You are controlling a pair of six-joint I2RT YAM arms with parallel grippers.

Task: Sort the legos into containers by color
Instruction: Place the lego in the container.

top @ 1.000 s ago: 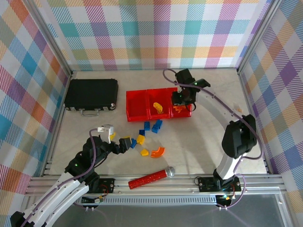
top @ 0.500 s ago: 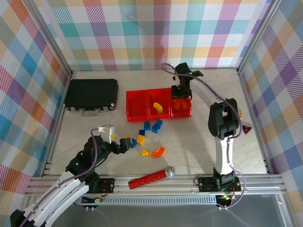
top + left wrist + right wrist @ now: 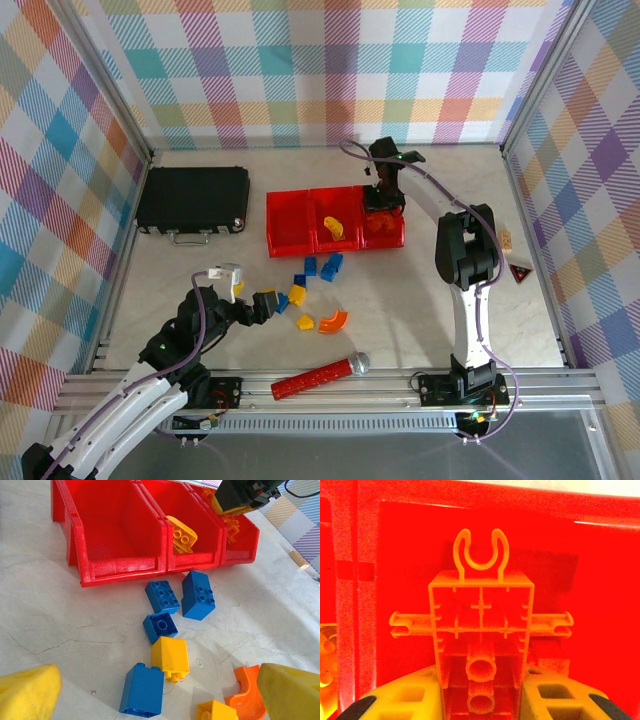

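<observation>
Fingers (image 3: 400,700) of the right gripper (image 3: 481,695) pinch an orange lego (image 3: 481,615) by one end, set narrow, over the rightmost of the containers (image 3: 290,225). Its side pins (thin ones) could snag the partition wall on release and tip it toward the middle bin. The left gripper (image 3: 252,296) gapes wide, holding nothing, beside the loose legos (image 3: 198,595). Bare table lies right of the bins.
</observation>
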